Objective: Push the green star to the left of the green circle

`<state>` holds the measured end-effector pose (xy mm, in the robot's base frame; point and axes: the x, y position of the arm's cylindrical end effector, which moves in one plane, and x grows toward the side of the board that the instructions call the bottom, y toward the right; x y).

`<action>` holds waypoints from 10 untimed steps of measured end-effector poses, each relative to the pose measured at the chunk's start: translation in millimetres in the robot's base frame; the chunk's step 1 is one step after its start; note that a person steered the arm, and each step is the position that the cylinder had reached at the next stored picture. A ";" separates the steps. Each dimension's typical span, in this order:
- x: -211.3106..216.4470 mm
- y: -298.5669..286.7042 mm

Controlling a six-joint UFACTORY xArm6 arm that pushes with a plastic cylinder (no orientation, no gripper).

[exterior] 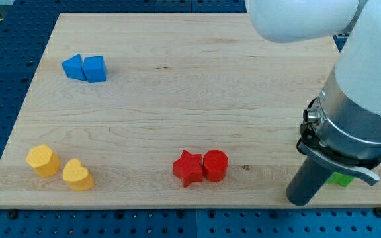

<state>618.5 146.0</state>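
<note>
1. My tip (pixel 303 200) sits at the board's bottom right, a dark smooth cylinder touching the wood; no pincer on this rig, so no jaw state to tell.
2. Just right of it, a green block (pixel 340 178) peeks out behind the arm; shape hidden, I can't tell star from circle.
3. Left along the bottom: glossy red circle (pixel 215 165) touching red star (pixel 188 168).
4. Far left, two yellow blocks (pixel 43 160), near each other.
5. Top left, two blue blocks (pixel 94 69) touching.
6. Pale wooden board (pixel 177 99), no readable writing.
</note>
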 end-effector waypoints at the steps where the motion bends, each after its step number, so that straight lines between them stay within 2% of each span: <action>1: 0.0 7.3; 2: -0.2 63.8; 5: -16.5 110.1; 8: -16.9 106.0; 10: -35.3 81.4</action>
<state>583.2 227.4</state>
